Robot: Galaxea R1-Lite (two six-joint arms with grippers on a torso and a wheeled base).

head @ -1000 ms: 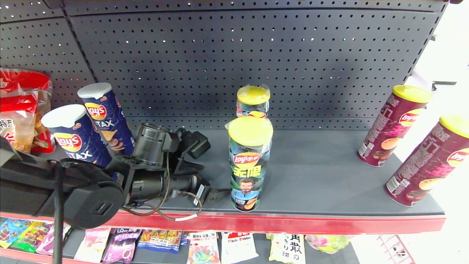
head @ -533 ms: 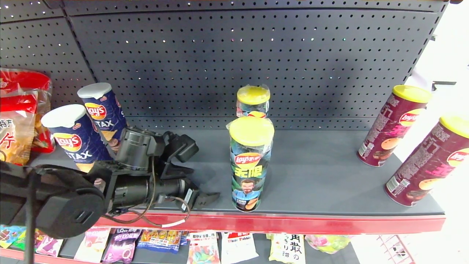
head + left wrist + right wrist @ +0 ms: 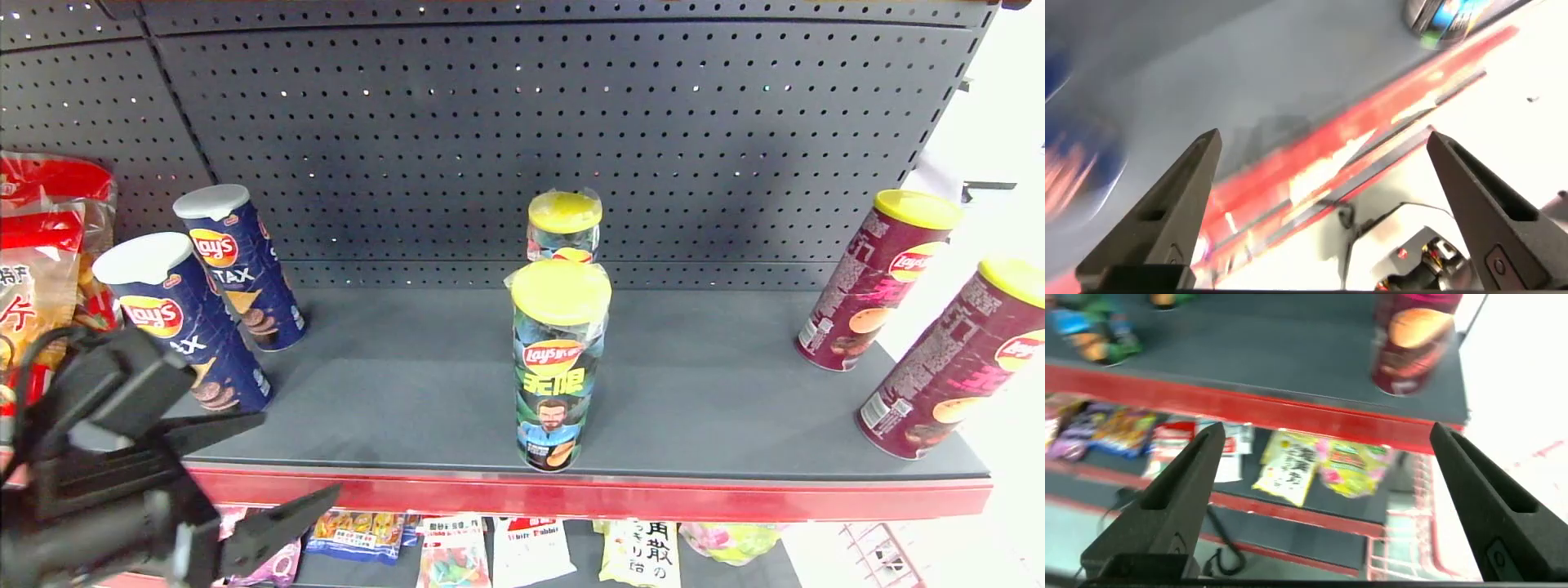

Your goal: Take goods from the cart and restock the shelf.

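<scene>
While both grippers hang empty before the shelf, we see the green-and-blue chip canister with a yellow lid (image 3: 559, 367) standing at the front middle of the grey metal shelf with a red front lip (image 3: 694, 392). Its long axis is vertical, lid up, printed face toward us. A second matching canister (image 3: 563, 224) stands upright just behind it. Our left gripper (image 3: 298, 455) sits low at the shelf's left front corner, fingers spread wide, near a dark blue white-lidded canister (image 3: 175, 318). Our right gripper (image 3: 1328, 433), also spread wide, faces the red lip near a maroon yellow-lidded canister (image 3: 1413, 343).
</scene>
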